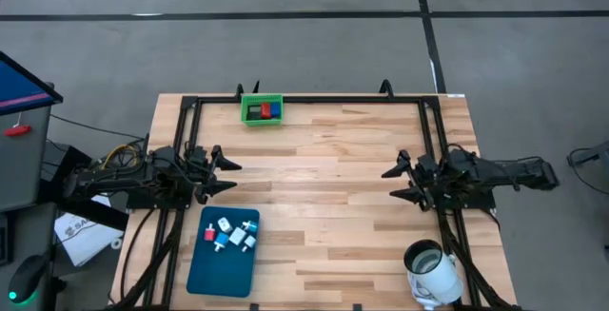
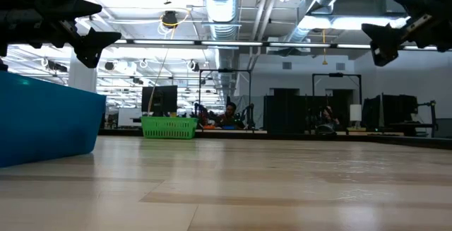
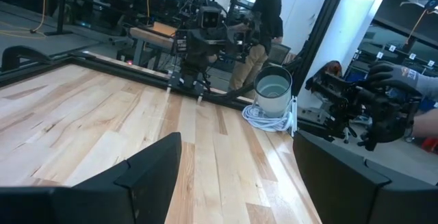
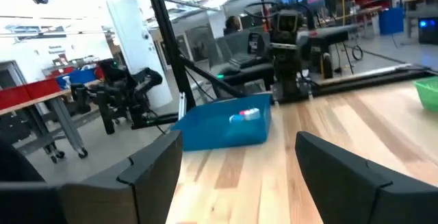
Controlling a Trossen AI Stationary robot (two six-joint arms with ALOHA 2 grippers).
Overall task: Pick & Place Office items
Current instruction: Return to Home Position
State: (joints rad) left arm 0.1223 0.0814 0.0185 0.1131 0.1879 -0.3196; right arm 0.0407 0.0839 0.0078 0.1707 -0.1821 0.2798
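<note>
White, cyan and red bits [image 1: 233,235] sit in the blue tray [image 1: 205,275], red, blue and black blocks [image 1: 264,111] in the green bin [image 1: 262,98] well beyond it, none loose on the tabletop [image 1: 324,206], so sorting looks done; left pincer [image 1: 235,176] just beside the tray, right pincer [image 1: 388,184] well apart, both released, empty.

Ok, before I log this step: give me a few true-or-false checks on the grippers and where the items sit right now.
1. Both grippers are open and hold nothing. True: the left gripper and the right gripper are both empty above the bare table.
2. The green bin is empty. False: red, blue and black blocks lie in it.
3. White and cyan pieces lie in the blue tray. True.
4. The mug stands on the left arm's side. False: it stands on the right arm's side of the table, across from the tray.
</note>
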